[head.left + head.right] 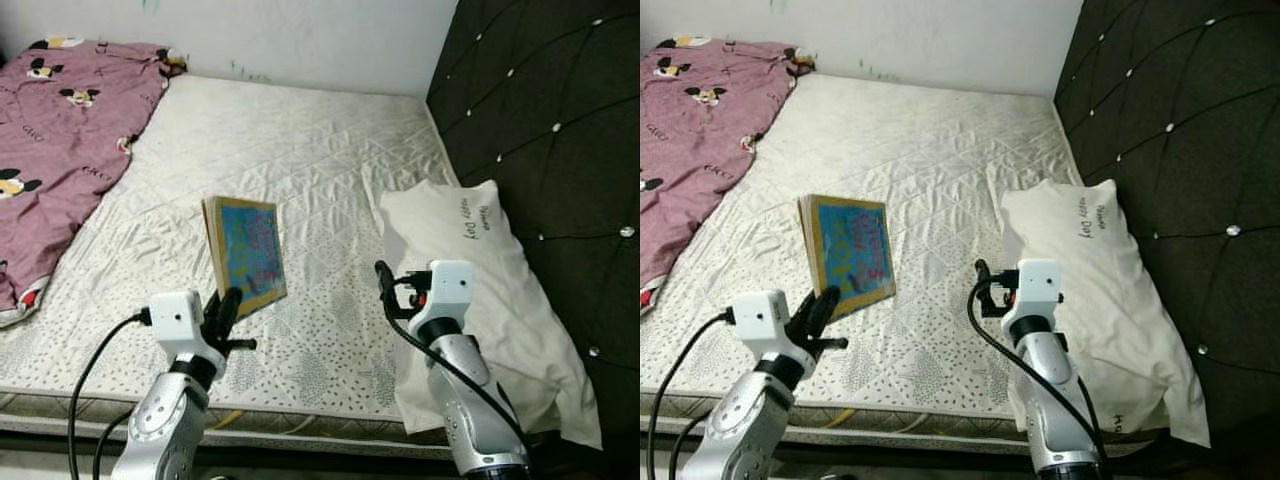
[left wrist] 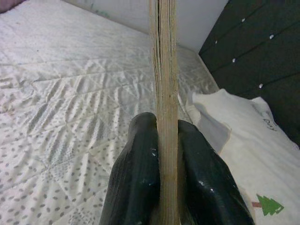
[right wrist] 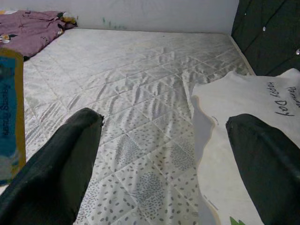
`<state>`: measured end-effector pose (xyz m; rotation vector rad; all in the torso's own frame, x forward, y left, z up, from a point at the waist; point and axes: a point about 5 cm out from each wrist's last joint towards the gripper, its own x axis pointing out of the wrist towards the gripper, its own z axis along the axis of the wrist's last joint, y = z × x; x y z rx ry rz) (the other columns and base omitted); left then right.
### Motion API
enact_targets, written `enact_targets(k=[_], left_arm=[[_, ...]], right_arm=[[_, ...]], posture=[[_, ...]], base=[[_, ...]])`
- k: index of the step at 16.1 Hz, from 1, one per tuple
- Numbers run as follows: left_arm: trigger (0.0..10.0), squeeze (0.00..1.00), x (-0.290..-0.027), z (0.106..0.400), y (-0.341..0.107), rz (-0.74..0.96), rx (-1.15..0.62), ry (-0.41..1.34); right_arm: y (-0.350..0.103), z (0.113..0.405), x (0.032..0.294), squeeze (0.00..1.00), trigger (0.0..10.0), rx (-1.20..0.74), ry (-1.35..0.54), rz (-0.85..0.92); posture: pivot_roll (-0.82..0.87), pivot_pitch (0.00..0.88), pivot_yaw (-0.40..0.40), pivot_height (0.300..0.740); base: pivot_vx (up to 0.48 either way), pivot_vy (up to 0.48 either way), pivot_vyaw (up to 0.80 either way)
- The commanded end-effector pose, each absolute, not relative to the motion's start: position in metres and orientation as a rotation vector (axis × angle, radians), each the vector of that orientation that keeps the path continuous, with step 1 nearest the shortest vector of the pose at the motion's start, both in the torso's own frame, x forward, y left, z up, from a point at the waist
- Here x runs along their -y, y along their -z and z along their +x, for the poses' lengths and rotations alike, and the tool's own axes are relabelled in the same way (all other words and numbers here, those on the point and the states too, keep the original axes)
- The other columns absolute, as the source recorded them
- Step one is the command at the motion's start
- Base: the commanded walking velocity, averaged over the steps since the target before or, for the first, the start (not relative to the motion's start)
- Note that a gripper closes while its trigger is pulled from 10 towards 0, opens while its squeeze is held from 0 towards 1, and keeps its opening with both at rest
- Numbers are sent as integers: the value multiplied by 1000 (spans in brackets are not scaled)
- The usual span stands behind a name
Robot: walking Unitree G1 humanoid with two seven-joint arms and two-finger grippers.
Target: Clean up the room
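A thin book [image 1: 248, 252] with a blue and yellow cover stands tilted up off the white mattress [image 1: 300, 150]. My left gripper [image 1: 226, 309] is shut on its near lower corner. In the left wrist view the book's page edge [image 2: 164, 93] runs straight up between the two black fingers [image 2: 136, 178]. My right gripper [image 1: 385, 283] hovers over the mattress beside the white pillow [image 1: 480, 290]; its fingers [image 3: 61, 164] stand wide apart with nothing between them.
A purple cartoon-print blanket [image 1: 60, 130] lies bunched on the far left of the bed. A black tufted headboard [image 1: 560, 140] rises along the right side. The white wall [image 1: 300, 35] closes the far end. The bed's front edge [image 1: 300, 415] is close to me.
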<state>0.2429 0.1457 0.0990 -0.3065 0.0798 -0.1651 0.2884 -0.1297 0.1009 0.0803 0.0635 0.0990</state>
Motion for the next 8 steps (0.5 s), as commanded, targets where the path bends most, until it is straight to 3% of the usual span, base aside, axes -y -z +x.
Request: enact_targets(k=[1,8], left_arm=[[10000,0,-142,247,-112,-307,-26,196],[10000,0,-142,248,-113,-292,-25,188]], right_arm=[[-104,287,134,0,10000,-55,-84,72],[-105,288,136,0,10000,-51,-97,68]], posture=[[-43,117,-53,740],[-38,125,-51,694]], base=[[0,0,0],[0,0,0]])
